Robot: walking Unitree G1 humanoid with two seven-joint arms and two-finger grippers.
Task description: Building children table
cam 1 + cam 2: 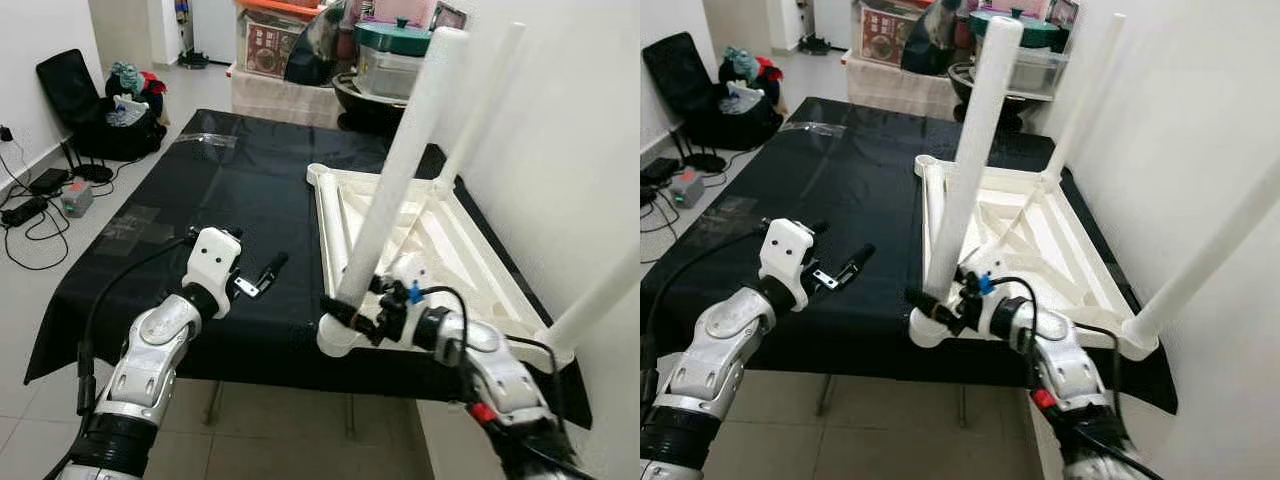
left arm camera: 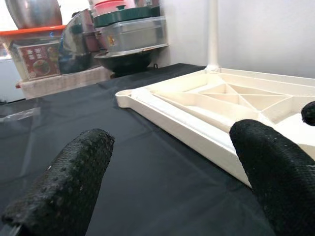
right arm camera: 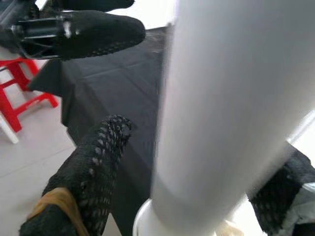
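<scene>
So the white tabletop (image 1: 440, 240) is lying upside down along the right side of the black-covered work table (image 1: 220, 200), ribbed underside facing up, right next to the wall. Three legs are standing in its corner sockets: a far leg (image 1: 480, 105) at the back corner, another leg (image 1: 600, 295) poking up at the near right corner, and the near leg (image 1: 400, 160) at the near left corner, tilting a bit rather than standing straight.

The right gripper (image 1: 350, 312) is open around the bottom of that near leg, just above its socket (image 1: 930, 325) at the table's near edge. In the right wrist view you can see one black finger (image 3: 93, 167) on each side of the white tube (with a clear gap between the left one and the tube).

The left gripper (image 1: 262, 275) is hovering over the black cloth near the near edge, left of the tabletop, fingers (image 2: 69, 182) spread apart and holding nothing.

Past the far edge there's a pile of pots and containers (image 1: 390, 55), and a black bag (image 1: 100, 100) is sitting on the floor off to the left.
</scene>
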